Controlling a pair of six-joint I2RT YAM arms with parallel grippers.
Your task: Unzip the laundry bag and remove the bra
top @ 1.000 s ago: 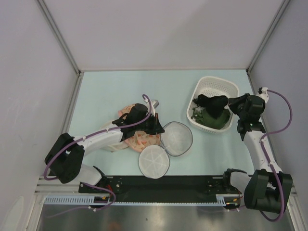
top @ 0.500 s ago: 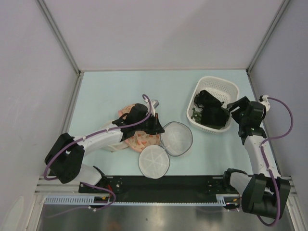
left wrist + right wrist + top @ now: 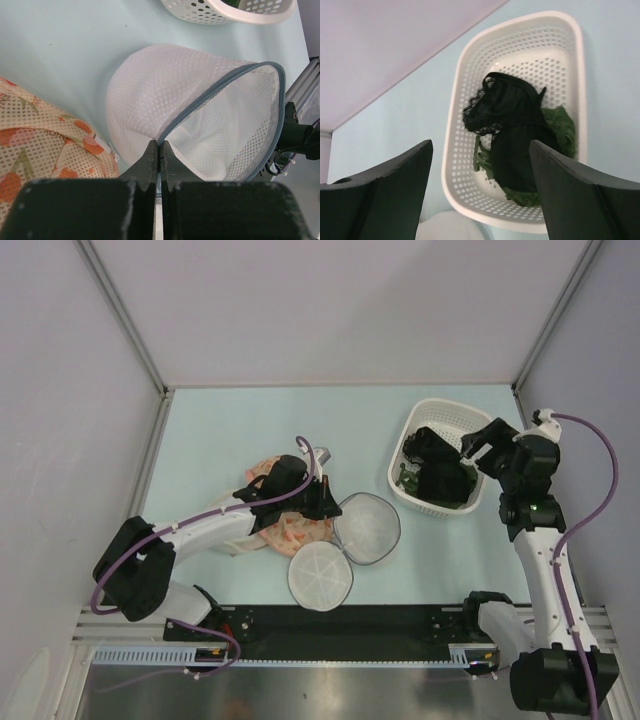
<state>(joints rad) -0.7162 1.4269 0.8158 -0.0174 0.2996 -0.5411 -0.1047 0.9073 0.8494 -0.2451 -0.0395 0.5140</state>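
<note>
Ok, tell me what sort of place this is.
Probably a robot test booth, not a home: bare grey walls, a mounting rail along the table edge, and a laundry bag and basket as props.

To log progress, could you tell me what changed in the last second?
The right gripper has drawn back, open, from the black fabric bra, which sank into the white perforated plastic basket. The left gripper stays clamped on the zipper band of the white mesh laundry bag.
</note>
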